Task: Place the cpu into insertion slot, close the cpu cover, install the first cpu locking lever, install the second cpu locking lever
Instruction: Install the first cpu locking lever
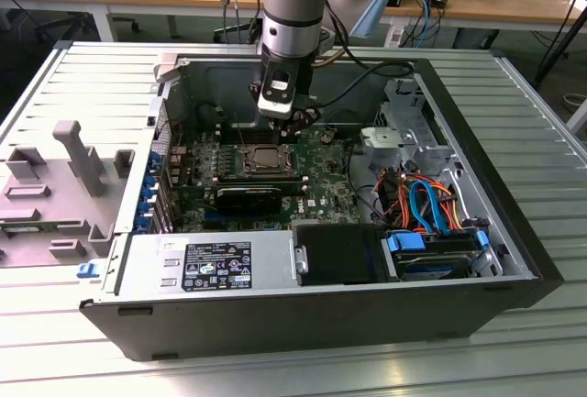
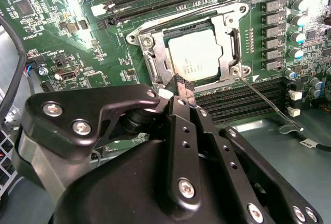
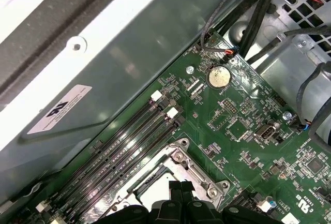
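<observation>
Inside an open computer case [image 1: 321, 324] lying on its side on a slatted table [image 1: 514, 351], the cpu [image 2: 194, 53] sits in the insertion slot [image 1: 266, 160] near the centre of the exterior view, its dull metal top showing through the window of the cpu cover [image 2: 227, 48]. The cover appears to lie flat over the chip, framing it on all sides. A thin wire locking lever [image 2: 266, 100] angles out from one socket corner across the memory slots [image 3: 129, 146], which suggests it is not yet latched.

The arm [image 1: 293, 3] drops straight down from the top centre of the exterior view, wrist pointed into the case. The pincer [image 2: 183, 87] hangs just above the socket's edge with its fingers drawn together and nothing visible between them — a pose that looks suited to pushing on a part, not gripping one. Whether the tips touch the socket frame cannot be told.
</observation>
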